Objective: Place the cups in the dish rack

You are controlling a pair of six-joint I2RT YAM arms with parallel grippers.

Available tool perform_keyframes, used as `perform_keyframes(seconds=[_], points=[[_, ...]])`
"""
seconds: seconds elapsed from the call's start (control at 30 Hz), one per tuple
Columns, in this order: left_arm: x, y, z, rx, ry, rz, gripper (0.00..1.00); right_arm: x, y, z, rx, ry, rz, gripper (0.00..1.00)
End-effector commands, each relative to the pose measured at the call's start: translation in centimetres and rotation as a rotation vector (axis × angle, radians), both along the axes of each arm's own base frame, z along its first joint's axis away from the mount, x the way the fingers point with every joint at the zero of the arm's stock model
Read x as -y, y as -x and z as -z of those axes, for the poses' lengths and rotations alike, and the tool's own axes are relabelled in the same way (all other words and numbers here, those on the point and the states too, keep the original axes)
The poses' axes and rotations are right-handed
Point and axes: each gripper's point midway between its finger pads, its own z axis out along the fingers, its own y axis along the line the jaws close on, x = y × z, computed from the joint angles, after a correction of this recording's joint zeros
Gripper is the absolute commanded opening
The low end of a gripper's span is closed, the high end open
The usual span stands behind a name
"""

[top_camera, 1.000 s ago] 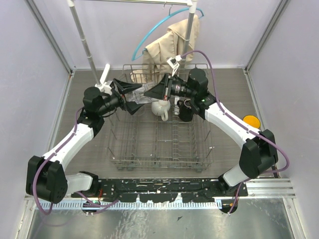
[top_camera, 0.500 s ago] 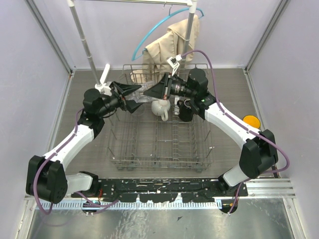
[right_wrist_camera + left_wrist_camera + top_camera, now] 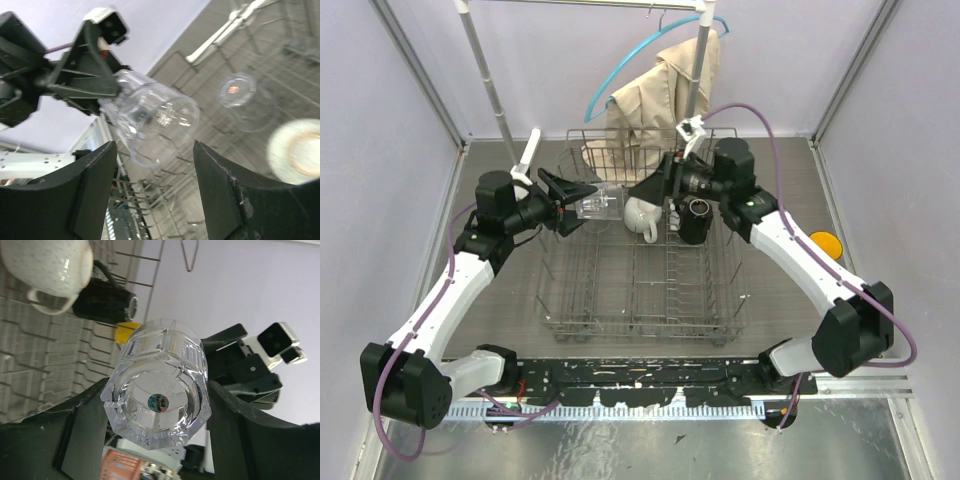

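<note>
Where the two arms are meeting: the grippers are facing each other over the far-left part of the dish rack (image 3: pixel 640 322), with a glass between them.
Left gripper (image 3: pixel 570 204): its matte black fingers (image 3: pixel 60 440) are clamping a clear glass tumbler (image 3: pixel 157 400) by its sides.
Held tumbler: it is lying sideways in the air over the rack. Its thick faceted base, with a small round sticker, is pointing back at the left wrist, and its open mouth is pointing at the right gripper.
Right gripper (image 3: pixel 655 188): its jaws are standing wide apart and gripping nothing, just beside the tumbler's mouth. Its two dark fingers (image 3: pixel 95 195) are framing the glass in the right wrist view.
Second tumbler (image 3: pixel 245 100): it is showing only as a blur in the right wrist view, sitting among the rack's wires near the white mug, with a stickered base facing the camera.
White mug (image 3: pixel 642 214): round-bellied, with a glossy speckled glaze, it is sitting inside the rack at the far middle, its loop handle pointing toward the near side.
Black mug (image 3: pixel 692 222): dark and cylindrical, it is sitting in the rack just right of the white mug, beneath the right wrist.
Yellow mug (image 3: pixel 823 243): it is standing on the table (image 3: pixel 520 300) outside the rack, to its right, and is showing as a round yellow-orange shape.
Rack: this rectangular grey wire basket, with rows of upright tines and raised sides, is resting on the grey wood-grain table.
Background: a clothes rail (image 3: pixel 485 70) of metal poles is carrying a beige garment (image 3: pixel 655 90) on a blue hanger (image 3: pixel 620 70).
</note>
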Motion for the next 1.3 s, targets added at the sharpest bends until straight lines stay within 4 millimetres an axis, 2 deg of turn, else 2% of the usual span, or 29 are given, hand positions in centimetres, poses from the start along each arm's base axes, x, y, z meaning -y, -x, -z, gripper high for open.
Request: perform_keyframes(seconds=[0.0, 0.13, 0.27, 0.37, 0.63, 0.73, 1.03, 1.27], points=[[-1.8, 1.3, 0.7, 0.059, -0.270, 0.022, 0.00, 5.5, -2.1, -1.2, 0.099, 0.057, 0.179, 0.68], [-3.7, 1.5, 1.7, 0.039, -0.479, 0.022, 0.00, 9.0, -5.1, -2.4, 0.100, 0.081, 0.317, 0.68], [-5.3, 1.3, 1.8, 0.023, -0.636, 0.027, 0.00, 10.9, -7.6, -2.9, 0.119, 0.211, 0.405, 0.68], [-6.4, 1.5, 2.2, -0.003, -0.768, 0.051, 0.00, 12.1, -8.7, -2.8, 0.135, 0.301, 0.451, 0.69], [-6.6, 0.4, 4.2, -0.069, -1.048, 0.154, 0.00, 14.2, -9.1, -0.4, 0.108, 0.341, 0.462, 0.71], [-6.8, 0.2, 4.5, -0.084, -1.119, 0.183, 0.00, 14.5, -9.0, -0.3, 0.107, 0.336, 0.468, 0.71], [-6.4, -1.1, 6.1, -0.095, -1.206, 0.212, 0.00, 14.4, -8.7, 0.5, 0.102, 0.325, 0.462, 0.72], [-4.9, -2.0, 7.5, -0.085, -1.220, 0.224, 0.00, 14.5, -8.7, 1.0, 0.098, 0.331, 0.464, 0.72]])
